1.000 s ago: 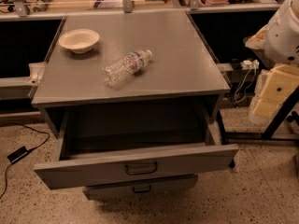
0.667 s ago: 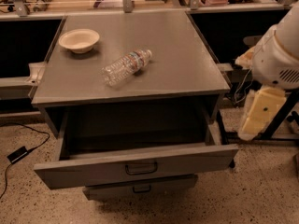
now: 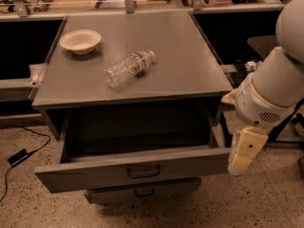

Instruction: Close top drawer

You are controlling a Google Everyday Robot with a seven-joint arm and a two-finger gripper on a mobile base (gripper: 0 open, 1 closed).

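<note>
The arm point(image 3: 275, 89) was cut off by the right edge, so only its bulky white housing showed. Below it the cream claw point(image 3: 241, 159) hung just beside the right end of the top drawer point(image 3: 95, 172), a little above table height. It read as one pale block, and whether it was wide or narrow could not be told; nothing was seen held in it. Contact with the drawer front could not be made out either.

The top drawer stood pulled well out from under the grey table point(image 3: 190, 75), its inside dark and shadowed, with nothing to be made out in it. Its small dark handle point(image 3: 143, 170) sat in the middle of the front panel. A lower drawer point(image 3: 142, 191) showed under it, mostly hidden, only a strip of its front visible.

On the table a pale bowl point(image 3: 80, 41) stood upright near the back left corner, and a clear plastic bottle point(image 3: 128, 69) lay on its side towards the middle, well apart from the bowl.

The floor was speckled. A black cable point(image 3: 28, 137) curled across it at the left to a small dark box point(image 3: 19, 157). Behind the table ran a bench point(image 3: 95, 6) with cluttered items too dim to name
</note>
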